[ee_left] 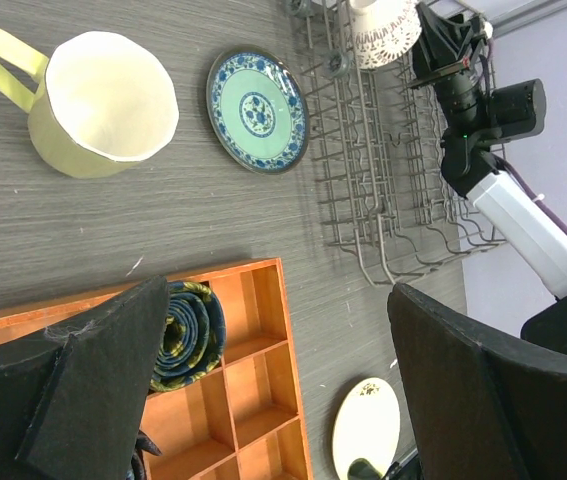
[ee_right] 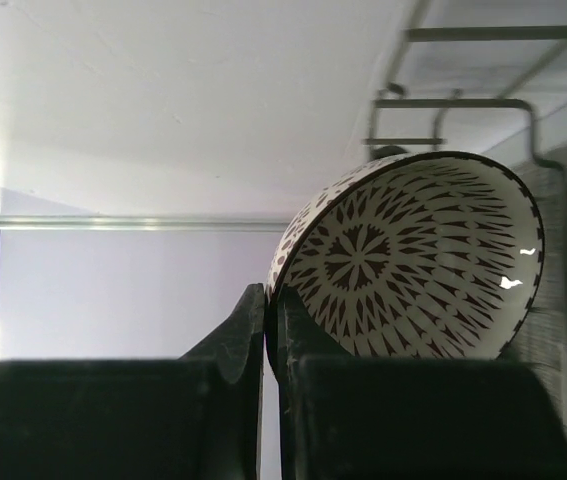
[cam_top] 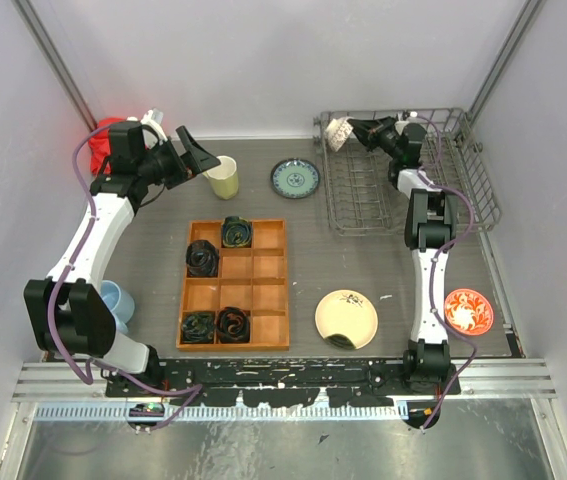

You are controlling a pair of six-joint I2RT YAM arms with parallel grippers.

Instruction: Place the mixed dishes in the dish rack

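Top external, one patterned bowl (cam_top: pixel 338 132) gripped by right end effector (cam_top: pixel 355 129), left end effector (ee_left: pixel 278 320) open, one mug (cam_top: pixel 224 177)

the dish rack (cam_top: pixel 358 205) is thin grey metal wire with a dull sheen. the tray (cam_top: pixel 270 267) is smooth orange-brown wood. the table (cam_top: pixel 153 240) looks matt and finely grained. the mug (ee_left: pixel 103 100) and bowl (ee_right: pixel 403 260) have a glossy glaze. the right fingers (ee_right: pixel 113 415) are matt black.

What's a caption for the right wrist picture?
Right gripper pinches the patterned bowl by its rim, dish rack wires behind.
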